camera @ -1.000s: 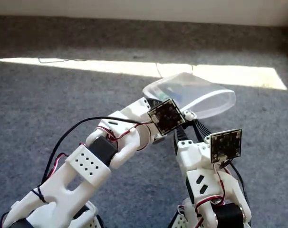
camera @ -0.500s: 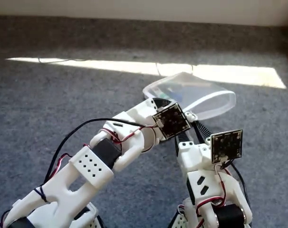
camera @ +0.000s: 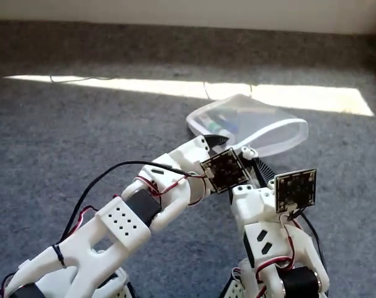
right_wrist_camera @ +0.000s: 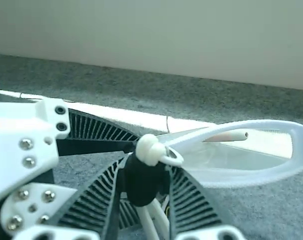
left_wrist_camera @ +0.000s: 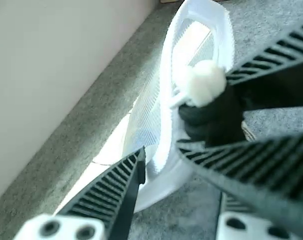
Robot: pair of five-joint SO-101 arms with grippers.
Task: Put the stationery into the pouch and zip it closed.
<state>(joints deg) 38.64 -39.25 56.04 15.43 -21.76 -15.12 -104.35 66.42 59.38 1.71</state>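
Observation:
A translucent white mesh pouch [camera: 262,127] lies on the grey carpet with green and blue stationery [camera: 220,124] inside; a pen tip [right_wrist_camera: 232,135] shows through its open mouth. My right gripper [right_wrist_camera: 144,175] is shut on the black zipper pull [right_wrist_camera: 141,182], which carries a white bead [right_wrist_camera: 150,148], at the pouch's near end [camera: 247,152]. My left gripper [left_wrist_camera: 160,150] is open right beside it, with the pouch's white rim [left_wrist_camera: 164,107] between its ribbed fingertips [left_wrist_camera: 124,192]. In the high view the left gripper [camera: 220,140] sits at the pouch's near left corner.
Grey carpet [camera: 82,136] surrounds the pouch, crossed by a bright sunlit strip [camera: 113,85]. A pale wall [camera: 175,9] runs along the far edge. Both arms crowd the space just in front of the pouch; the carpet to the left and far right is free.
The left arm's wrist has shifted right and nearer, closing in beside the right gripper at the zipper pull. The right arm and the pouch have stayed nearly still.

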